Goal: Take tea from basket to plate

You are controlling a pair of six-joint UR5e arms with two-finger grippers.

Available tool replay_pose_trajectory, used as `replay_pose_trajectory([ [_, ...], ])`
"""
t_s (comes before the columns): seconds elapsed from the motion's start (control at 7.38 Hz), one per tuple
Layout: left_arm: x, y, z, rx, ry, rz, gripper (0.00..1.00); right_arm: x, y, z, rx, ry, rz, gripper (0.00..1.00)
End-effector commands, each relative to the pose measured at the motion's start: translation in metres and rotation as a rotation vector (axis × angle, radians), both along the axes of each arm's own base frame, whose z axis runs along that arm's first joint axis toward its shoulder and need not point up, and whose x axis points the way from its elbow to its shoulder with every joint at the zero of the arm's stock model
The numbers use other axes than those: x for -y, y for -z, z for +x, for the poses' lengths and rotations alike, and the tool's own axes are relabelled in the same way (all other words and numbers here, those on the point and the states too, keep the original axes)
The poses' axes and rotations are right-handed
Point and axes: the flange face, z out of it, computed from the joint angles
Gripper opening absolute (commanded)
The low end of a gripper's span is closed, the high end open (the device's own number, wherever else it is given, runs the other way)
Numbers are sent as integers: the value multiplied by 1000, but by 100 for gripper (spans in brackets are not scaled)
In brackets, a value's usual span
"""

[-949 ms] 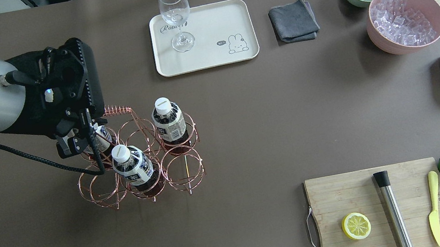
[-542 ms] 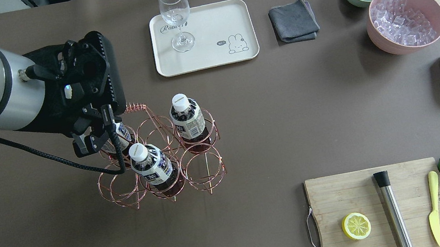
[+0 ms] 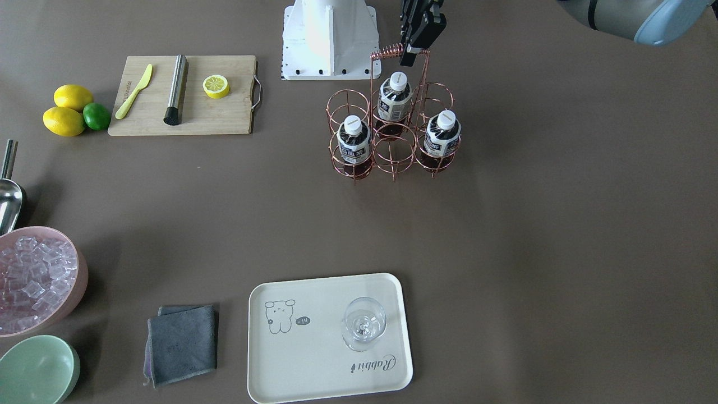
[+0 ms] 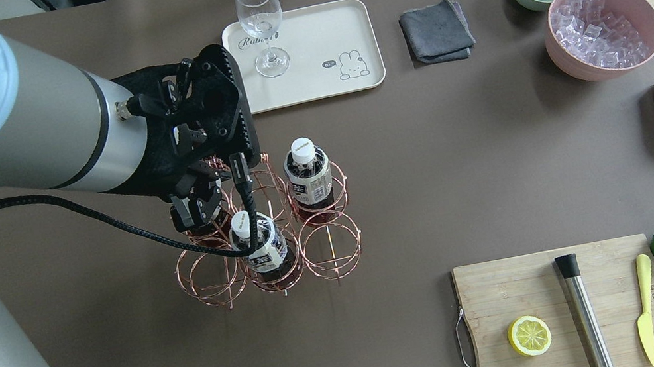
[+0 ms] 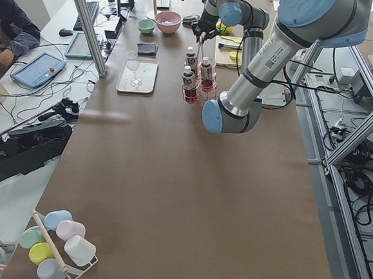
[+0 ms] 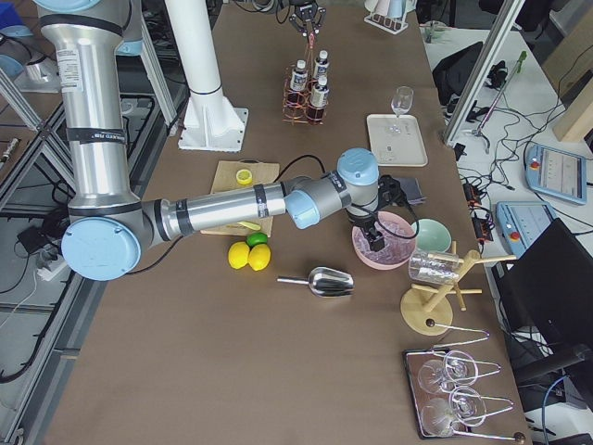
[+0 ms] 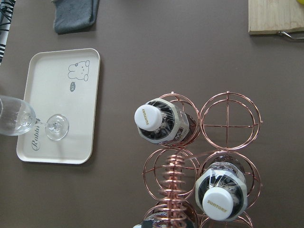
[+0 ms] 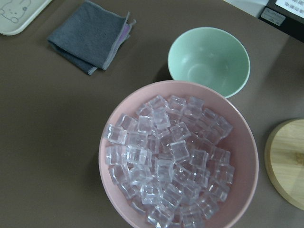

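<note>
— Over the basket [image 3: 394, 147]: left gripper [image 3: 413, 53], jaws look clamped on its coiled handle. Tea [image 3: 394, 95] sits in the cells, well apart from the plate [image 3: 314, 365]. Right gripper [image 6: 375, 237] over ice bowl [image 4: 554, 52]; jaws open.
— Step?
— Mid-carry, I judge. Next: keep hold of the handle, carry the basket further.
— Count?
— Three tea, six cells, one plate, one glass [image 3: 363, 324].

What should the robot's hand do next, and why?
Probably keep hold and carry the basket on: the left gripper pinches the basket handle, not a tea. All three teas sit in its rings, and the plate holds only a glass.
</note>
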Motion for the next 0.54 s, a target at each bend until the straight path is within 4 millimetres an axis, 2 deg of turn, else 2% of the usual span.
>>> replay_pose_trajectory([
  [0.0, 5, 16, 22, 12, -3, 0, 0, -13, 42, -70, 166, 5, 159, 100],
  [0.41, 6, 26, 49, 30, -18, -10, 0, -47, 96, -147, 461, -143, 212, 100],
])
